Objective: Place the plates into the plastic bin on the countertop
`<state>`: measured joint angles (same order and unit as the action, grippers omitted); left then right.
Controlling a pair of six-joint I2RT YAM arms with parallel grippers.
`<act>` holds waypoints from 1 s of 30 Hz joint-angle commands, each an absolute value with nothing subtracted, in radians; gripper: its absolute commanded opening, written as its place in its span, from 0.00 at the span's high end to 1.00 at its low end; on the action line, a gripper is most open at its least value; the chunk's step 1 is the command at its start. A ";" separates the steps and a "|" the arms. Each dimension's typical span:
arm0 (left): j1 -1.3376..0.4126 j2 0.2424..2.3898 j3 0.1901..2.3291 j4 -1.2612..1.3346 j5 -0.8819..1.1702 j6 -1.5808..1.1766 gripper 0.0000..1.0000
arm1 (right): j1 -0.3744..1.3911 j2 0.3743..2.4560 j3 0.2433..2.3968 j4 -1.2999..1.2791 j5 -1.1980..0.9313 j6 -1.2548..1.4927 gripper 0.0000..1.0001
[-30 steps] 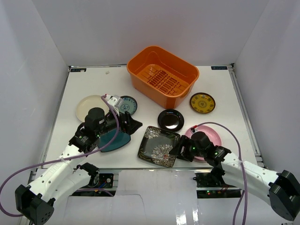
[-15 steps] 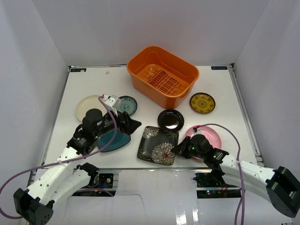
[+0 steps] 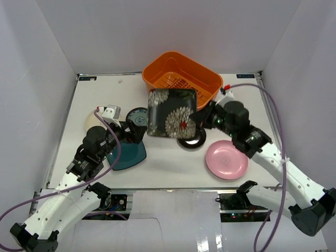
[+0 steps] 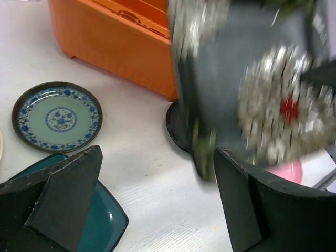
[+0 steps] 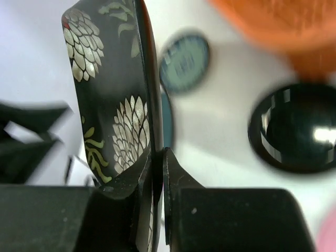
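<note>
The orange bin (image 3: 157, 73) shows no plate inside yet. The right pincer (image 5: 157, 157), clamped on the dark floral square plate (image 3: 170, 113), holds it upright just before the bin. The left pincer (image 4: 157, 157) gapes empty above the teal square plate (image 3: 128, 155). The cream plate (image 3: 90, 119), black plate (image 3: 191, 143) and pink plate (image 3: 226, 159) wait on the bench (image 3: 168, 168).

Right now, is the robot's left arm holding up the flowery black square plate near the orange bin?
Not quite. It is the right arm's tool that is shut on the flowery black square plate, holding it up near the orange bin. The top external view shows this. The left tool is open and holds nothing.
</note>
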<state>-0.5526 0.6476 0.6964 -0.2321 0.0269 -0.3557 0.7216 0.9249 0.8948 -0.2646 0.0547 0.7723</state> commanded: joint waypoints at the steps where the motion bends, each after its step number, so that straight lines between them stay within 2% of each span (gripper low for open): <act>1: -0.569 0.614 0.727 -0.279 -0.112 -0.367 0.02 | 0.554 1.023 1.075 -0.008 -0.038 0.698 0.92; 5: -0.578 0.600 0.724 -0.275 -0.103 -0.371 0.02 | 0.436 1.248 1.201 0.150 -0.048 0.732 0.92; 9: -0.592 0.598 0.718 -0.265 -0.074 -0.370 0.02 | 0.419 1.434 1.334 0.245 0.127 0.755 0.92; 13: -0.601 0.598 0.716 -0.262 -0.071 -0.368 0.02 | 0.419 1.609 1.481 0.241 0.233 0.804 0.92; 17: -0.604 0.598 0.716 -0.264 -0.072 -0.367 0.02 | 0.422 1.756 1.528 0.232 0.323 0.856 0.92; 25: -0.604 0.601 0.716 -0.259 -0.063 -0.362 0.02 | 0.449 1.931 1.571 0.175 0.345 0.858 0.91; 27: -0.604 0.601 0.715 -0.259 -0.060 -0.362 0.02 | 0.459 1.950 1.572 0.155 0.356 0.853 0.84; 28: -0.606 0.603 0.715 -0.261 -0.060 -0.361 0.02 | 0.465 1.960 1.571 0.143 0.363 0.848 0.72; 29: -0.604 0.604 0.716 -0.259 -0.060 -0.360 0.02 | 0.468 1.963 1.575 0.138 0.373 0.827 0.64; 30: -0.604 0.606 0.715 -0.259 -0.060 -0.359 0.02 | 0.471 1.973 1.585 0.130 0.380 0.812 0.49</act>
